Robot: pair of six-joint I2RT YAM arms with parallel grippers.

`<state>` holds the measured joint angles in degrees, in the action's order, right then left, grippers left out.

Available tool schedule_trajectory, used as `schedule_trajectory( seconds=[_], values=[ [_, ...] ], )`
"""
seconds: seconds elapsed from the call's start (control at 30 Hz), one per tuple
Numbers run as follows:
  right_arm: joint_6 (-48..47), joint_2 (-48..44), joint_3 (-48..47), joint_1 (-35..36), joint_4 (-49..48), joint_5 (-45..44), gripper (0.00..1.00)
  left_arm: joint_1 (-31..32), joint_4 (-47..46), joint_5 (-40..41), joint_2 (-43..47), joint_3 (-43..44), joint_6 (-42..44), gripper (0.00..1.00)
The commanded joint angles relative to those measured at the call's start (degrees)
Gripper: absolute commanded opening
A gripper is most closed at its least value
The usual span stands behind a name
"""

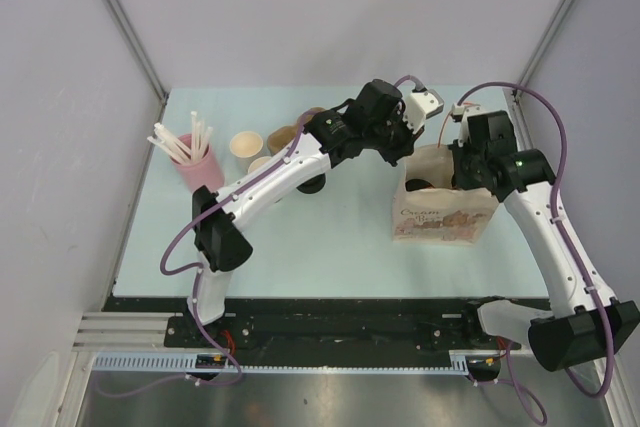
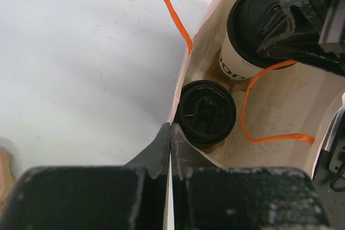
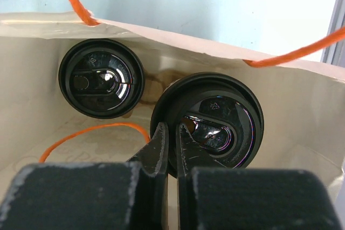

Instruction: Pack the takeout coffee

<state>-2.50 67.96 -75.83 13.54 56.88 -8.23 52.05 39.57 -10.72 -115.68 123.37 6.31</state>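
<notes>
Both takeout cups are inside the pale-brown paper bag [image 1: 440, 219] with orange cord handles [image 2: 172, 14], so the packing looks to be near its release step. The left gripper [image 2: 170, 129] is pinched tight on the bag's far rim, holding the mouth open. The right gripper [image 3: 171, 131] is closed to a narrow slit on the round black plastic lid [image 3: 215, 127] of the white-sided paper cup [image 2: 237, 60]. This cup still hangs above the bag floor, though its base is hidden. The second black-lidded cup [image 2: 205, 112] stands just beside it, its side colour unseen. Next, the right jaws should lower the cup to the bag floor, then part and rise straight up, clear of the cords, tipping neither cup.
</notes>
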Motion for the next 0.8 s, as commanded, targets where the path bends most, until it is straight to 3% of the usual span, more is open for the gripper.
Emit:
schedule_trajectory(
  seconds=[0.0, 0.77],
  values=[
    [1.5, -0.7, 1.5, 0.1, -4.6, 0.3, 0.0, -0.3, -0.9, -1.4, 0.5, 2.1, 1.0, 0.0],
    [2.2, -3.9, 8.4, -0.3, -9.4, 0.6, 0.0, -0.3, -0.9, -0.8, 0.0, 2.8, 0.9, 0.0]
  ],
)
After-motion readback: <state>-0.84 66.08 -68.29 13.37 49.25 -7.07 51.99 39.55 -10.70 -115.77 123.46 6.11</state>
